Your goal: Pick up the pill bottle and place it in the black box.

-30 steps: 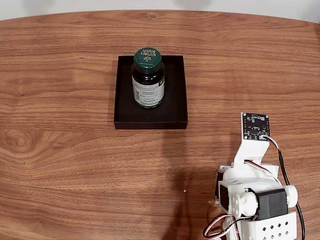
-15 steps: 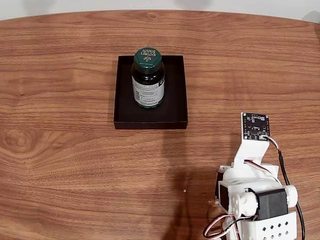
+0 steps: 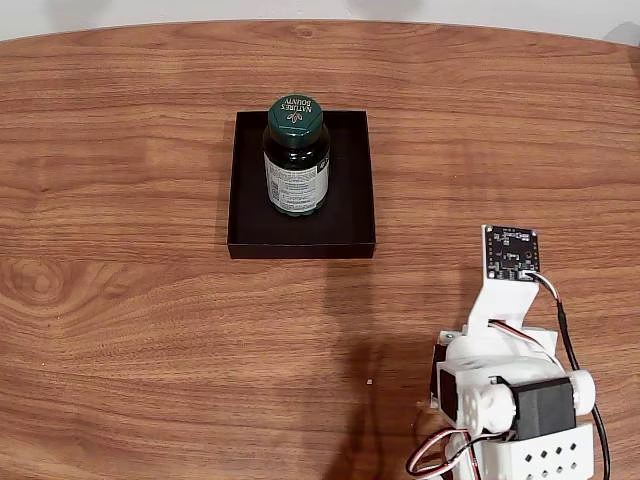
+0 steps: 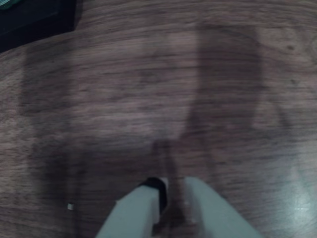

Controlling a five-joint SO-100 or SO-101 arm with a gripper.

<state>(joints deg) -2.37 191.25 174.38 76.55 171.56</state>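
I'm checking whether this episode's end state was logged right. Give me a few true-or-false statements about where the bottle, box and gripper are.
1. The pill bottle stands upright inside the black box. True.
2. The bottle's cap is off. False: the green cap is on.
3. The gripper holds the bottle. False: in the wrist view it is above bare table, fingers nearly together, holding nothing.
4. The box lies on a wooden table. True.
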